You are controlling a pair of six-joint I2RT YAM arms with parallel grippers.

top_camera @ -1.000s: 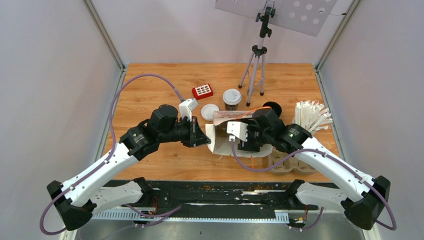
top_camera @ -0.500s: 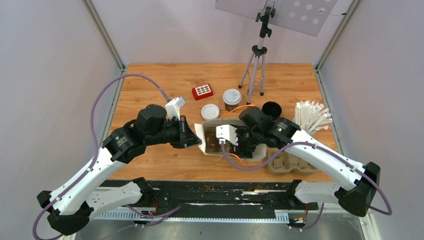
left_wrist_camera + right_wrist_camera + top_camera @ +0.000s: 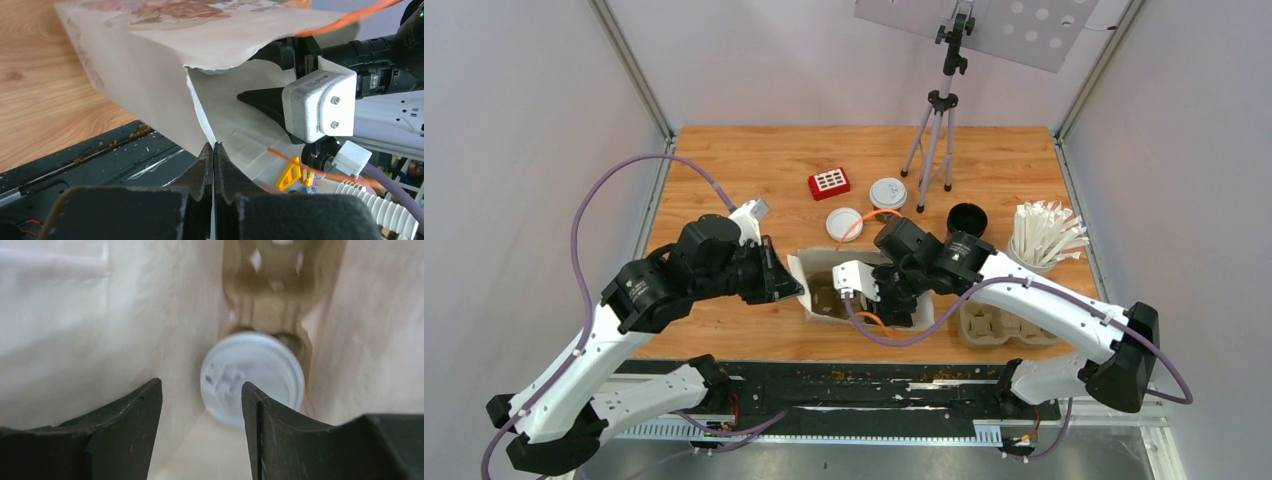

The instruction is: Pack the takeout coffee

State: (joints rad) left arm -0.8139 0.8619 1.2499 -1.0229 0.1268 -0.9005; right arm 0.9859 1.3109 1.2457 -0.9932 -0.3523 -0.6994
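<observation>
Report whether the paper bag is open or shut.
Open: the paper bag gapes; the right wrist view looks inside at a white-lidded cup.

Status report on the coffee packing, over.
Left gripper jaws shut on paper bag rim. Right gripper jaws open inside it. Lidded coffee cup in bag, at cardboard tray. Nothing blocking seen.

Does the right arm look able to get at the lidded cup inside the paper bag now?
Probably yes. The left gripper pinches the edge of the paper bag, holding its mouth open, and the right gripper is inside with jaws apart; the lidded cup sits just ahead, nothing between.
</observation>
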